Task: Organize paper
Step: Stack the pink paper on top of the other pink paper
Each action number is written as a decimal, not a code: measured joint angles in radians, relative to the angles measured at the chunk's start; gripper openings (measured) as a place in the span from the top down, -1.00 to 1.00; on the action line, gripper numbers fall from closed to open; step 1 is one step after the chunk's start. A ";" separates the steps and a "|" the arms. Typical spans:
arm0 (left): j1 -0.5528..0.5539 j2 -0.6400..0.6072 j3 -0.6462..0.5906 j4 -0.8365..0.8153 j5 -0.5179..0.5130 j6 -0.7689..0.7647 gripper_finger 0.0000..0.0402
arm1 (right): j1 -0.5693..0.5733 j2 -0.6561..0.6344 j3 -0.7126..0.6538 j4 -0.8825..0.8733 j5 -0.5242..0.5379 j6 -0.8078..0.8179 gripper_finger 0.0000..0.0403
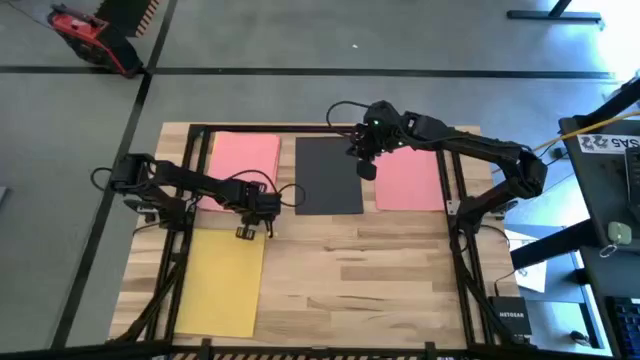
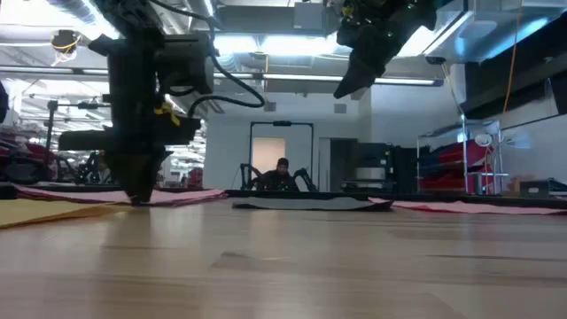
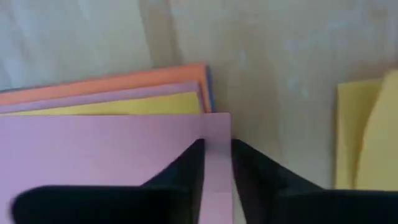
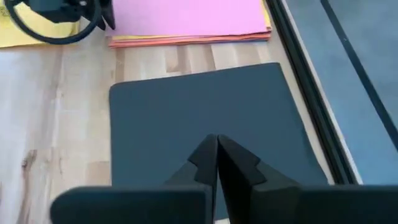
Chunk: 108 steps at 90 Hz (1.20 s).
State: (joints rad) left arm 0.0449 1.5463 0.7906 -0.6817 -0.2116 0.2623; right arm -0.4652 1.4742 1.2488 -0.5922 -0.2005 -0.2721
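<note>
**Sorting the colours, one sheet at a time**

My left gripper [image 1: 248, 232] is down at the near corner of the mixed stack [image 1: 240, 170], at the far left of the bench [image 1: 350, 280]. In my left wrist view my fingers [image 3: 186, 171] straddle the edge of the top pink sheet [image 3: 106, 149], slightly parted, with the pink showing between them; I judge they are about to pinch it, not yet clamped. Orange, yellow and a sliver of blue edges peek from beneath, so the stack is fanned enough to take one sheet alone.

The yellow sheet [image 1: 222, 280] lies by itself at the near left, the black sheet [image 1: 328, 175] in the far middle, and another pink sheet [image 1: 408, 180] at the far right: one spot per colour, well apart, so piles cannot mix.

My right gripper [image 1: 366, 160] hangs raised over the black sheet's right edge, fingers pressed together and holding nothing, out of the left arm's way.
</note>
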 joint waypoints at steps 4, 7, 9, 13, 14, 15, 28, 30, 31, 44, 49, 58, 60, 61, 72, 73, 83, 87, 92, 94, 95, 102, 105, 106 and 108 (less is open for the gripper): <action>0.000 -0.001 0.008 0.000 -0.001 -0.001 0.93 | 0.000 0.000 0.000 0.000 0.005 0.000 1.00; 0.001 -0.001 0.013 -0.008 -0.001 -0.004 0.96 | 0.000 0.000 0.000 0.000 0.008 0.000 1.00; 0.003 -0.001 0.015 -0.015 0.000 -0.005 0.97 | 0.000 0.000 0.000 0.000 0.008 -0.001 1.00; 0.003 -0.001 0.022 -0.026 0.001 -0.005 0.98 | 0.000 0.000 0.000 0.000 0.009 -0.005 1.00; 0.003 -0.001 0.024 -0.028 0.002 -0.005 0.99 | 0.000 0.000 0.000 0.000 0.009 -0.006 1.00; 0.003 -0.001 0.027 -0.030 0.002 -0.005 0.99 | 0.000 0.000 0.000 0.000 0.009 -0.008 1.00; 0.004 -0.001 0.068 -0.081 0.002 -0.004 1.00 | 0.000 0.000 0.000 -0.001 0.009 -0.015 1.00; 0.004 -0.001 0.076 -0.085 0.002 -0.003 1.00 | 0.000 0.000 0.000 -0.001 0.009 -0.015 1.00; 0.004 -0.001 0.080 -0.088 0.002 -0.003 1.00 | 0.000 0.000 0.000 -0.001 0.009 -0.015 1.00; 0.010 -0.002 0.125 -0.111 0.015 -0.008 1.00 | 0.000 0.000 0.000 -0.003 0.009 -0.015 1.00; 0.016 -0.002 0.140 -0.128 0.017 -0.020 1.00 | 0.000 0.000 0.000 -0.006 0.009 -0.015 1.00; 0.029 -0.013 0.163 -0.167 0.017 -0.050 1.00 | 0.000 0.000 0.000 -0.012 0.005 -0.015 1.00; 0.032 -0.019 0.168 -0.170 0.018 -0.055 1.00 | 0.000 0.000 0.000 -0.012 0.003 -0.015 1.00; 0.033 -0.023 0.171 -0.170 0.019 -0.057 1.00 | 0.000 0.000 0.000 -0.011 0.001 -0.015 1.00; 0.053 -0.069 0.206 -0.159 0.049 -0.080 1.00 | 0.000 -0.002 0.000 -0.013 -0.005 -0.015 1.00; 0.055 -0.074 0.210 -0.154 0.053 -0.083 1.00 | 0.000 -0.003 0.000 -0.013 -0.010 -0.015 1.00; 0.081 -0.107 0.245 -0.138 0.055 -0.117 1.00 | 0.000 -0.007 0.000 0.000 -0.114 -0.019 1.00; 0.092 -0.117 0.261 -0.136 0.056 -0.125 1.00 | 0.000 -0.003 0.000 0.012 -0.155 -0.011 1.00; 0.104 -0.127 0.276 -0.140 0.056 -0.129 1.00 | 0.010 0.012 0.000 0.052 -0.193 -0.002 0.99; 0.109 -0.130 0.282 -0.142 0.056 -0.130 1.00 | 0.017 0.020 0.000 0.070 -0.205 -0.003 0.98; 0.111 -0.132 0.285 -0.142 0.056 -0.131 1.00 | 0.021 0.026 0.000 0.077 -0.211 -0.005 0.97; 0.126 -0.136 0.302 -0.146 0.060 -0.132 1.00 | 0.051 0.055 0.000 0.141 -0.239 -0.046 0.90; 0.134 -0.137 0.310 -0.149 0.069 -0.132 1.00 | 0.070 0.068 0.000 0.179 -0.240 -0.065 0.86; 0.137 -0.137 0.312 -0.150 0.074 -0.132 1.00 | 0.076 0.072 0.000 0.194 -0.240 -0.072 0.85; 0.142 -0.137 0.316 -0.151 0.081 -0.132 1.00 | 0.087 0.081 0.000 0.225 -0.240 -0.084 0.82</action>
State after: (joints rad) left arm 0.1864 1.4097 1.1067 -0.8330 -0.1309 0.1303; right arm -0.3785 1.5548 1.2488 -0.3671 -0.4408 -0.3560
